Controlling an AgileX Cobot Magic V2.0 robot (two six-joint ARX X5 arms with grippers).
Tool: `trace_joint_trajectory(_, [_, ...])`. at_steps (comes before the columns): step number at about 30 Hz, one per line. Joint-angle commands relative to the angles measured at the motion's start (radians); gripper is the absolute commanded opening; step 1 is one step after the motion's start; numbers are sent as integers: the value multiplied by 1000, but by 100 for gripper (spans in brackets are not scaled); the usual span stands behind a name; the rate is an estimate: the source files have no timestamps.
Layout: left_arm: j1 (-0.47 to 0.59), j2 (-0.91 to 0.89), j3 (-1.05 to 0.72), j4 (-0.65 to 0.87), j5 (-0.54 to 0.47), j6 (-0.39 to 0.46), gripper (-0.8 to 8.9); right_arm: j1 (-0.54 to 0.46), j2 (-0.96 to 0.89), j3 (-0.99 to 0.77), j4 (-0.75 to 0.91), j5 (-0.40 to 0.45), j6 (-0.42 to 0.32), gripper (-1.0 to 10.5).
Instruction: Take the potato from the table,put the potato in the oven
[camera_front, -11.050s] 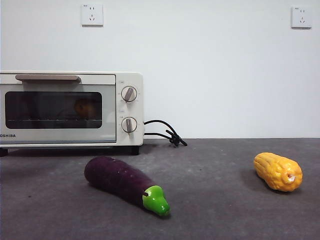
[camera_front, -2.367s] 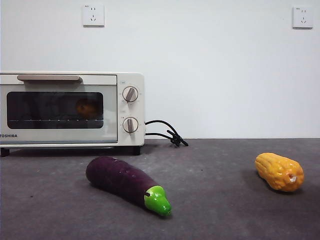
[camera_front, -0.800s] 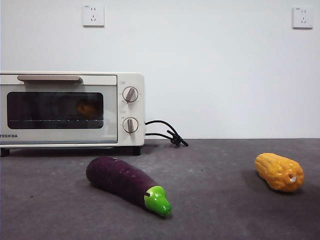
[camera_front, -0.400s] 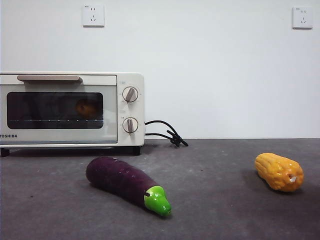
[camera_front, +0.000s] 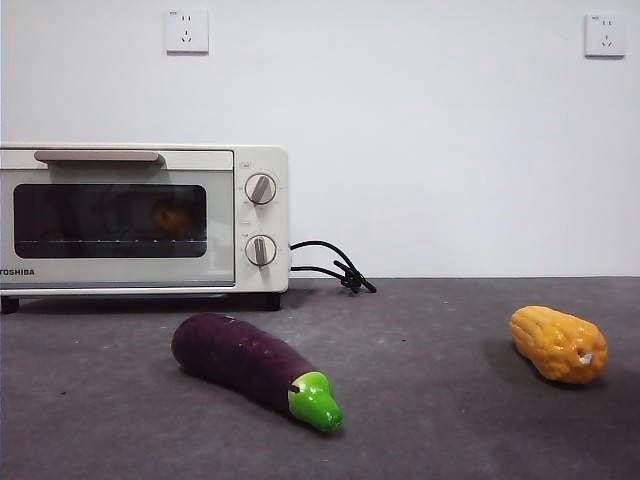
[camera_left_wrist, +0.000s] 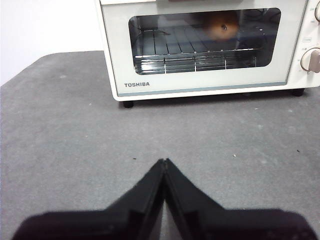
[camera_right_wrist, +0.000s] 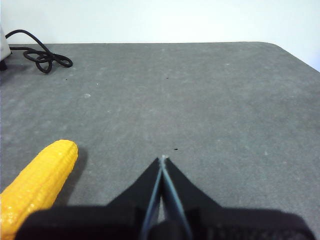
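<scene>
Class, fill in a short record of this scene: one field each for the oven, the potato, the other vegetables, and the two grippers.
oven: cream-white boxy toaster oven, dark glass door shut
potato: small orange-brown potato on the wire rack inside the oven
eggplant: purple eggplant with green cap on the dark grey table, in front of the oven
corn: yellow corn cob on the table, far from the oven
left gripper: shut, empty, facing the oven
right gripper: shut, empty, near the corn

plain white wall (camera_front: 430, 150) behind, two white sockets: one (camera_front: 186, 31) left, one (camera_front: 604, 34) right.
</scene>
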Motion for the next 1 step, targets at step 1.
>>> trace_joint_trajectory(1, [3, 0, -10, 5, 1, -7, -4, 0, -2, -10, 6, 2, 10, 2])
